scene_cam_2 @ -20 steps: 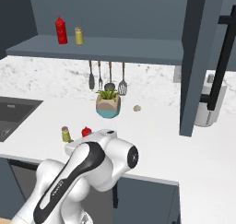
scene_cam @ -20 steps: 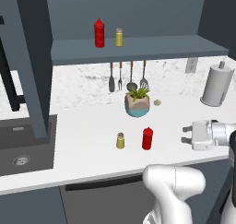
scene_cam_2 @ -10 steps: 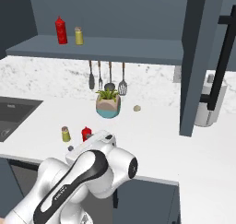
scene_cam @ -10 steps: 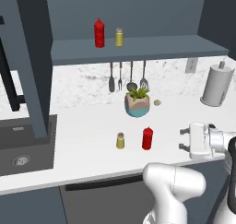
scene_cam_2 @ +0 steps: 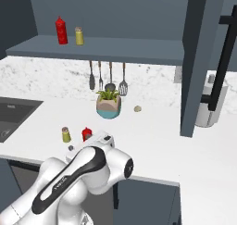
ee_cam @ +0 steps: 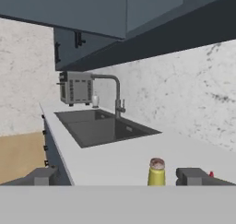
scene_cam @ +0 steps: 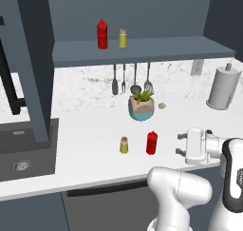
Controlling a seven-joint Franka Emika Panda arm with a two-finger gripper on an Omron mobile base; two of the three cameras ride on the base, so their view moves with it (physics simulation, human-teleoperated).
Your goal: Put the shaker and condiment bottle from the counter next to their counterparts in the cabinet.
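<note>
Gripper (scene_cam: 179,144) held level over the counter (scene_cam: 85,144), fingers spread wide, nothing between them, tips aimed past the red condiment bottle (scene_cam: 151,142) close by on its left. Bottle stands upright on the white worktop; shaker (scene_cam: 124,145) upright just beside it, further left, not touching. In the hand view the shaker (ee_cam: 156,172) sits between the two fingertips. Behind both, a potted plant (scene_cam: 142,106). Counterparts on the cabinet shelf (scene_cam: 142,49): red bottle (scene_cam: 102,34) and shaker (scene_cam: 123,38), side by side.

Home kitchen: sink (ee_cam: 108,128) and faucet (ee_cam: 113,91), hanging utensils (scene_cam: 130,80), white counter (scene_cam: 85,139).
</note>
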